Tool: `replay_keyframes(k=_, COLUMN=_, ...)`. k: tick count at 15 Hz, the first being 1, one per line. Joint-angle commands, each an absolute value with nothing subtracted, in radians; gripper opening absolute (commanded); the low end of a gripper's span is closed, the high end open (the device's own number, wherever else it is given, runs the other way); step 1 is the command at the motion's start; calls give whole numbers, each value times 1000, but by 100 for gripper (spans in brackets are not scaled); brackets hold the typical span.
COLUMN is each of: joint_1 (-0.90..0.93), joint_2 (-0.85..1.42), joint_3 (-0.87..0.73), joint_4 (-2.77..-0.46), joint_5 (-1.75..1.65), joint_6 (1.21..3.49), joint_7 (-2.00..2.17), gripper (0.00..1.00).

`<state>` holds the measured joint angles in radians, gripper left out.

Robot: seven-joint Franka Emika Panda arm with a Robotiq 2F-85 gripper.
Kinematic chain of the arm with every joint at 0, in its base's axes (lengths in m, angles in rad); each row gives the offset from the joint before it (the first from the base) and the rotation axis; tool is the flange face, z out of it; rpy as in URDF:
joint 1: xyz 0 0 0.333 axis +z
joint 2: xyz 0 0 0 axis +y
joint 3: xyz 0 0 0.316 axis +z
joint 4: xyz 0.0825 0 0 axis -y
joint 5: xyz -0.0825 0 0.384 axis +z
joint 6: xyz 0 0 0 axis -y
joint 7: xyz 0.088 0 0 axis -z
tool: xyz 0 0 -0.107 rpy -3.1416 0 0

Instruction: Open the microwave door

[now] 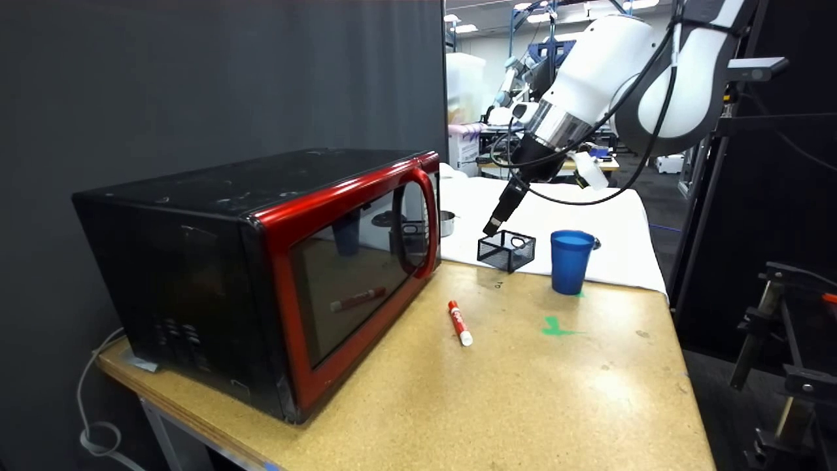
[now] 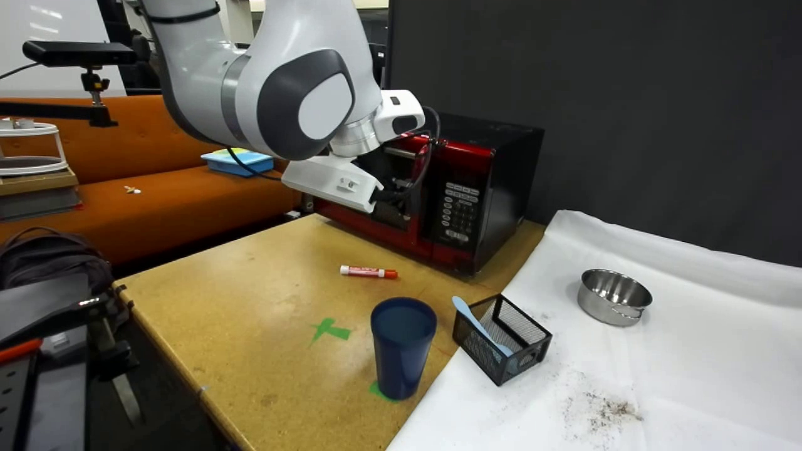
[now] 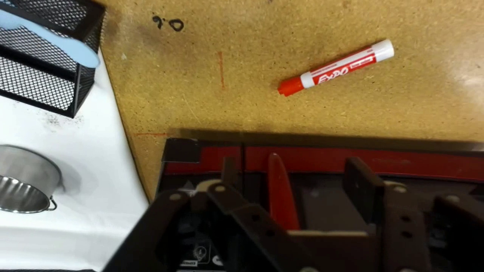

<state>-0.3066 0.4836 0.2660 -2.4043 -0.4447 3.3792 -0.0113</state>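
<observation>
microwave on table, marker before it

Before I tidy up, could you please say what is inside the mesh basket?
A light blue utensil leans in the mesh basket, poking out; the mesh partly covers its lower end.

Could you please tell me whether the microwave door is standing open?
No, in an exterior view the microwave door lies flush against the front of the microwave, with no gap visible along its near edge.

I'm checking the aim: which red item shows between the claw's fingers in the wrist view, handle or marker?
The curved handle on the microwave door, framed by the open claw; the marker shows higher up, on the table.
</observation>
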Motion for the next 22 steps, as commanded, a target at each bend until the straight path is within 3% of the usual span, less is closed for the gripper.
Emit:
replay_keyframes(k=1, joint_1=-444, joint_2=502, joint_3=366, joint_4=-2364, joint_5=-512, joint_6=3329, joint_7=-18, gripper=100)
replay_keyframes(k=7, joint_1=-512, joint_2=551, joint_3=462, joint_4=-2260, joint_5=-502, joint_6=3244, joint_7=-29, gripper=100)
replay_keyframes(k=22, joint_1=-399, joint_2=681, joint_3=448, joint_4=-2037, joint_5=-495, joint_6=3153, joint_7=-41, gripper=100)
